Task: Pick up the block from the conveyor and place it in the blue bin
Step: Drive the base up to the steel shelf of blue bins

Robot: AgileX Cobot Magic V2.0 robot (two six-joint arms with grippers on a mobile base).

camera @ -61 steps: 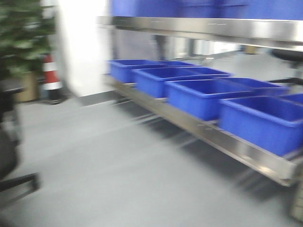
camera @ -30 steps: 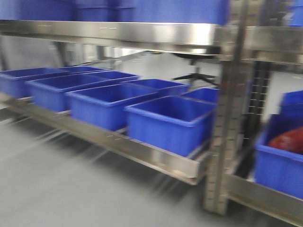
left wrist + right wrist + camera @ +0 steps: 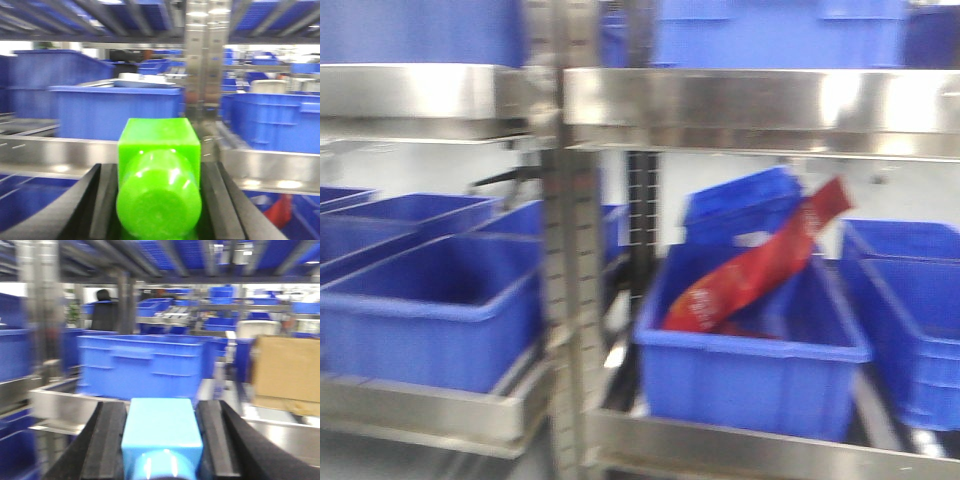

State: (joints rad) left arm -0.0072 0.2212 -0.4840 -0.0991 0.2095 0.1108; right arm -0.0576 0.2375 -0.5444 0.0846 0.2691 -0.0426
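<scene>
Status: left claw [image 3: 159,172] is clamped on a green block [image 3: 159,145] and right claw [image 3: 161,407] on a light-blue block [image 3: 161,427]; the conveyor is out of view, so the pick looks done and this is the place step. On the steel shelf [image 3: 720,445], the right bin [image 3: 750,375] at the front edge beside the post [image 3: 565,300] holds a red packet [image 3: 760,265], while the left bin [image 3: 430,320] looks empty. Views are blurred, so I'd settle the base and square up. Then carry one block at a time over a bin rim, under the upper rail [image 3: 760,100], and release low inside the walls.
</scene>
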